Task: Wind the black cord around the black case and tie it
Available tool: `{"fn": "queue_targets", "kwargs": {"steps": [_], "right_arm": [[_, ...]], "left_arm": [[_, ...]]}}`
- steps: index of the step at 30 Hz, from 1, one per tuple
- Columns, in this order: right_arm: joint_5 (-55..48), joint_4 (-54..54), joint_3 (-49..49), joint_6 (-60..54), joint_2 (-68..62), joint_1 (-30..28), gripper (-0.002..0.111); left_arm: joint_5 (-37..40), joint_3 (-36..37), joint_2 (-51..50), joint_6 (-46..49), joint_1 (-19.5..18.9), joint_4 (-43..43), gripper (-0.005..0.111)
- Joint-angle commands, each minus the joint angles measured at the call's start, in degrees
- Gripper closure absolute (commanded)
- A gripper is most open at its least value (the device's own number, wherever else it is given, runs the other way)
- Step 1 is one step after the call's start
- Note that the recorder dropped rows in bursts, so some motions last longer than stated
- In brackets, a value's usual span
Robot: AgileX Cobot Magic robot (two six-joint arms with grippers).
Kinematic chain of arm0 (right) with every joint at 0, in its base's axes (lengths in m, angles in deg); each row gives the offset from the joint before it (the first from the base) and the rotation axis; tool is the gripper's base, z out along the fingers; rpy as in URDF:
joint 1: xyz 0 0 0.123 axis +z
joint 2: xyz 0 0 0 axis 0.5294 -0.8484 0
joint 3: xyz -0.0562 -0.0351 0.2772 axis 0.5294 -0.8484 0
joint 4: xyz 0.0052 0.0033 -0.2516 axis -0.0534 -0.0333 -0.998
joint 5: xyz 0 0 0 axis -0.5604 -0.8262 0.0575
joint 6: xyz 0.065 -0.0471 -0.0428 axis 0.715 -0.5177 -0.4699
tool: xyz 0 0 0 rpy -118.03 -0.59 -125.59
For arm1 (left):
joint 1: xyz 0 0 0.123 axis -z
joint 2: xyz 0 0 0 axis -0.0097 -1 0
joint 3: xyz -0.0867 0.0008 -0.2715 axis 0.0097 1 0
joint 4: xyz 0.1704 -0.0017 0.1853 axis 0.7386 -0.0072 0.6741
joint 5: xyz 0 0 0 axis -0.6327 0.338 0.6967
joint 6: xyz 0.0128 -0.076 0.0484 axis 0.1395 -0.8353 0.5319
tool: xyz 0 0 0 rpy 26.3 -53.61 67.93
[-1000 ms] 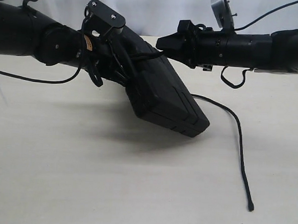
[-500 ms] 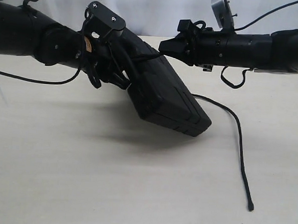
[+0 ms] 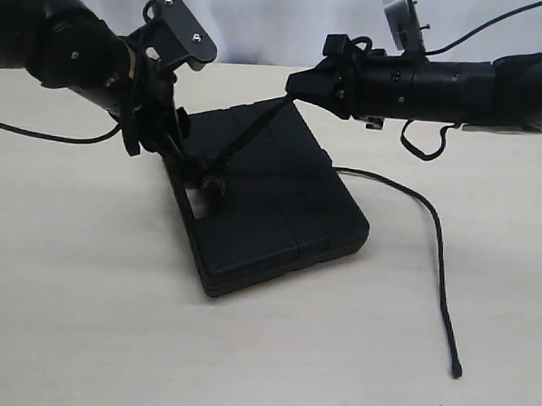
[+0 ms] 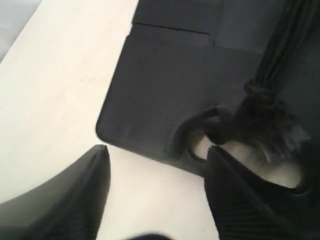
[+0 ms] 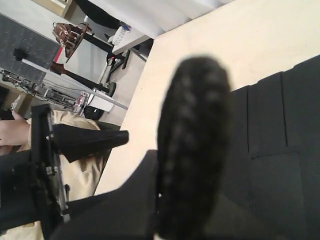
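Black case (image 3: 284,217): flat, matte, ribbed rectangle

- The exterior view sits raised in front of the table (image 3: 83,320) and faces across it to a pale wall. At middle range it takes in both arms and the whole case (image 3: 270,212).
- The left wrist view looks down past the left gripper (image 4: 157,152), close on the case's handle corner and the knot (image 4: 260,105).
- The right wrist view sits very near the cord (image 5: 195,145), which is a blur mid-frame. It faces over the case to the room beyond.
- All three views share the case; the exterior and left wrist views also share the knot.
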Motion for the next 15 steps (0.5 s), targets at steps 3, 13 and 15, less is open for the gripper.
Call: {"fn": "queue_targets", "kwargs": {"steps": [3,13,15], "right_arm": [[-1.72,0.05,0.61,-3.83,0.82,-0.42,0.104],[-3.08,0.05,1.78,-5.11,1.64,-0.42,0.104],[-3.08,0.05,1.78,-5.11,1.64,-0.42,0.104]], "left_arm": [[-8.12,3.14,-1.71,27.70,0.10,-26.91,0.052],[-11.34,3.14,-6.46,65.75,0.10,-67.96,0.052],[-12.63,3.14,-7.42,69.87,0.10,-72.10,0.052]]}}
